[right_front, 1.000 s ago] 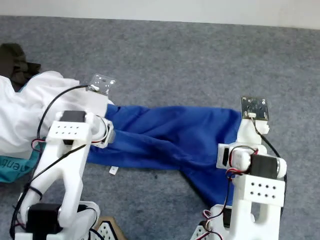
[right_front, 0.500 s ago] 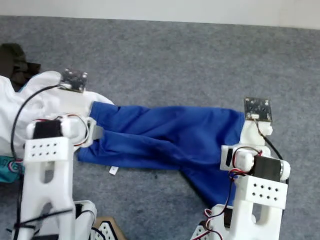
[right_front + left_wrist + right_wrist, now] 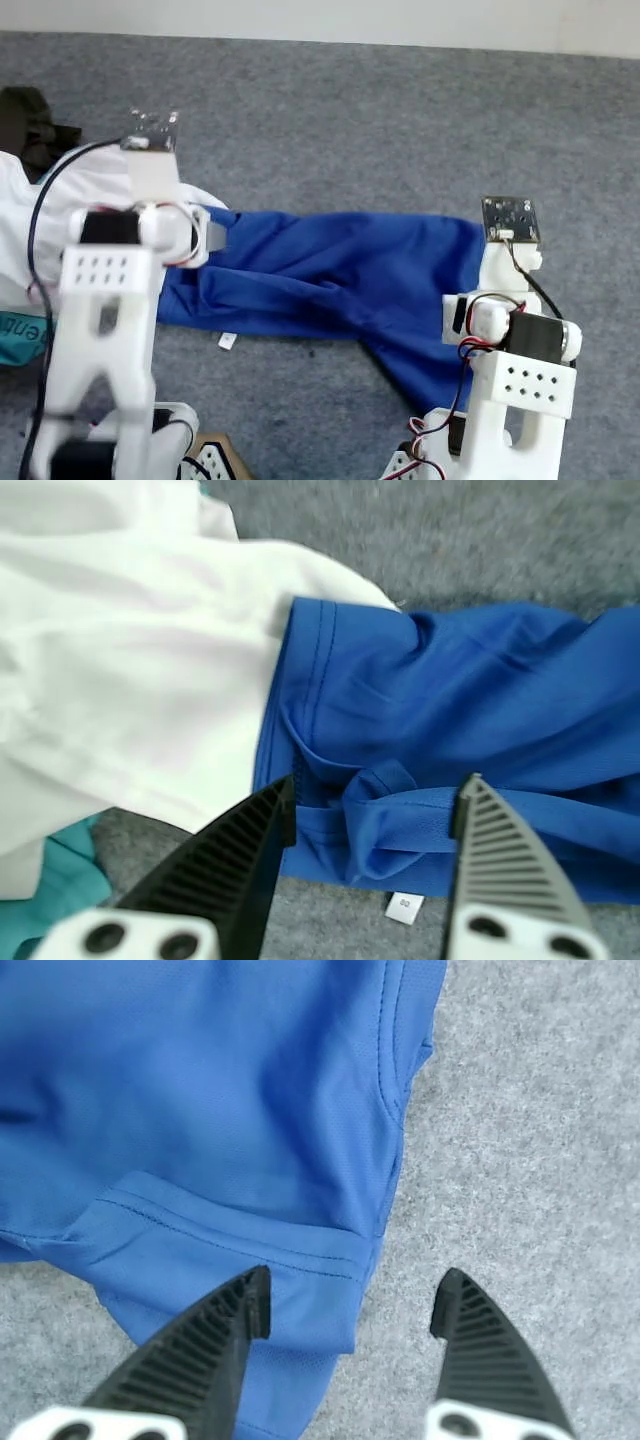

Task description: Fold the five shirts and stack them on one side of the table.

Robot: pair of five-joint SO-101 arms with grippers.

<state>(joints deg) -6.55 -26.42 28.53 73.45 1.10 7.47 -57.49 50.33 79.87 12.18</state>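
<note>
A blue shirt (image 3: 340, 280) lies crumpled and spread across the middle of the grey bench (image 3: 350, 120), stretching from one arm to the other. At its left end it touches a pile of white shirt (image 3: 40, 220), whose edge overlaps the blue hem in the left wrist view. A teal shirt (image 3: 18, 335) peeks out from under the white one at the bench's left edge, and a dark garment (image 3: 25, 120) sits behind the pile, farther back.

The left tool (image 3: 378, 783) hangs above the bunched left end of the blue shirt (image 3: 450, 710), next to the white shirt (image 3: 120, 660). Its fingers are spread wide and grip nothing. A small white label (image 3: 404, 907) lies on the bench just beside the blue hem, below that tool.

The right tool (image 3: 355, 1275) hovers over the right edge of the blue shirt (image 3: 200, 1110), where a stitched hem meets bare bench. Its fingers are also spread apart, with one above cloth and the other above the grey surface.
</note>
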